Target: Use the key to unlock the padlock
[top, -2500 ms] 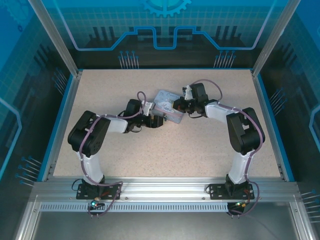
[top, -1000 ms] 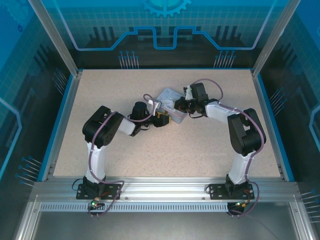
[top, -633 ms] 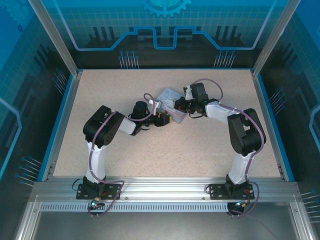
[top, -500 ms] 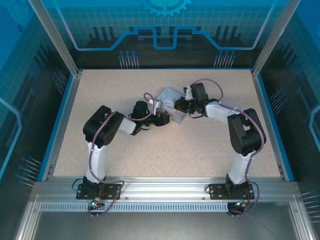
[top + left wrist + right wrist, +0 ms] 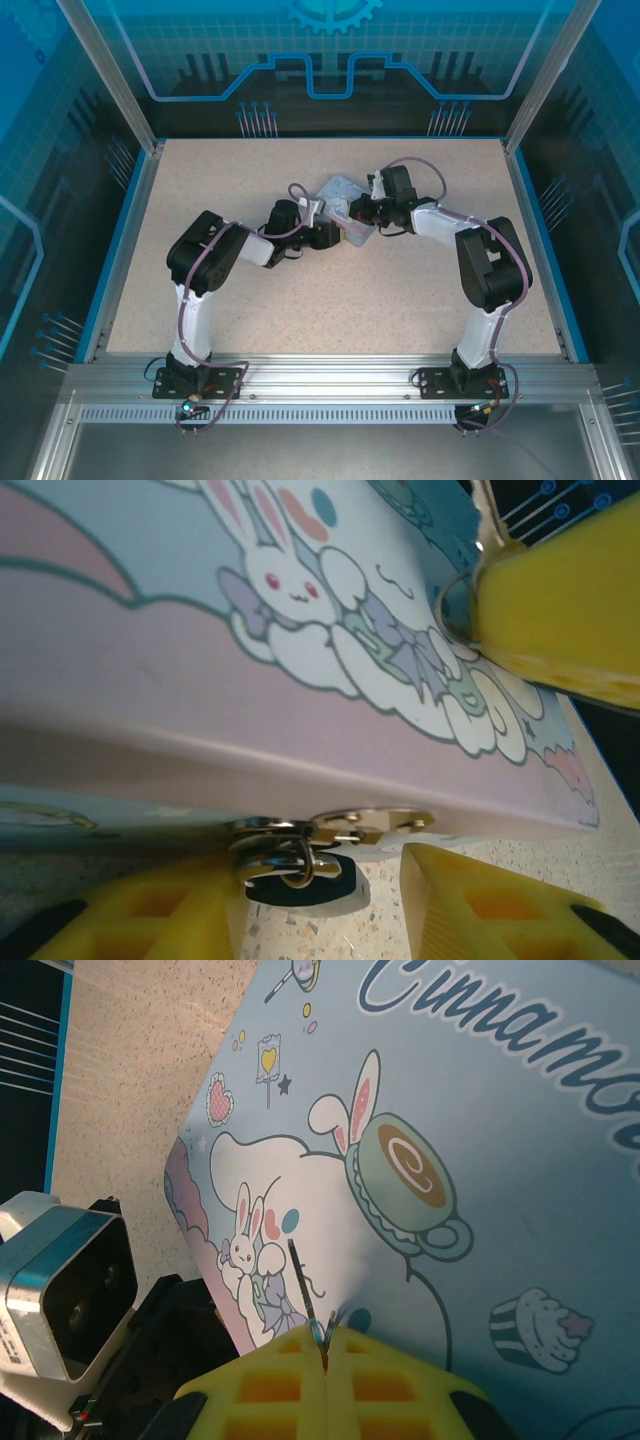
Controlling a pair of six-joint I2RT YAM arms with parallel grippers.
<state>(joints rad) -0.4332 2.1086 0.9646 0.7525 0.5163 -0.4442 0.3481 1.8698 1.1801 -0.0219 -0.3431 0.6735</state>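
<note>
Padlock (image 5: 308, 888): small dark body, hanging by its shackle (image 5: 275, 852) from the brass hasp (image 5: 370, 825) on the side wall of the pale blue tin (image 5: 200, 680). The shackle is threaded through the hasp and looks fully seated. Judged still locked.

Tin sits on the bench (image 5: 350, 300) toward the middle of its far edge, skewed to that edge, with the hasp side facing the left arm.

Left gripper (image 5: 312, 880): jaws partly open, one on each side of the padlock, low over the bench. One finger lies close against the shackle, and whether it touches I cannot tell. The other stands clear of the lock body, with a gap showing. Nothing gripped.

Key (image 5: 302, 1285): thin blade pinched at its butt end in the right gripper (image 5: 326, 1360), whose jaws are pressed together on it. The blade points out over the printed lid, above the rabbit drawing, and is well apart from the padlock.

Progress (judgement):
- Done: key is in hand, and the left arm is placed to steady the lock.
- Left: clamp the lock body, bring the key round to the hasp side, find the keyway (not visible here), insert, turn and free the shackle.
- Risk: the lock swings freely on the hasp.
</note>
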